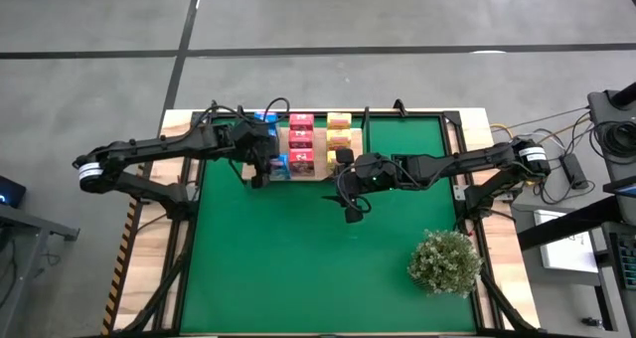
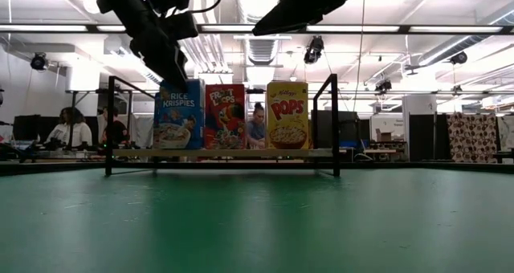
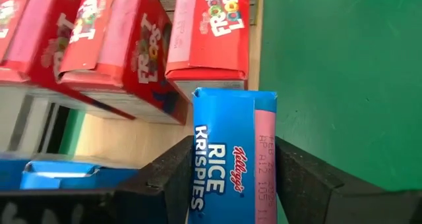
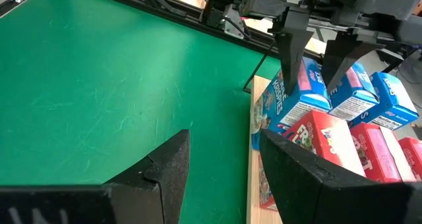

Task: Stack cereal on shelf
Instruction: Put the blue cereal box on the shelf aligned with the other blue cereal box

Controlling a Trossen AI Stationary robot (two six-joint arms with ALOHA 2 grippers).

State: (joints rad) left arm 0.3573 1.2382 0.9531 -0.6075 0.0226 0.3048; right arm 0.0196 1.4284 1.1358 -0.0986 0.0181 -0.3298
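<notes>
Left gripper (image 1: 264, 165), upper centre-left of the high view: clamped on a blue Rice Krispies carton (image 3: 232, 159) at the shelf (image 1: 310, 174) front corner; red cartons (image 1: 301, 144) and yellow cartons (image 1: 339, 139) in rows beside it; right gripper (image 4: 221, 159) partly open, over the green mat (image 1: 318, 258).

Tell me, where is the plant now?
In the high view, the plant stands on the green mat near its front right corner, apart from the shelf and both arms.
</notes>
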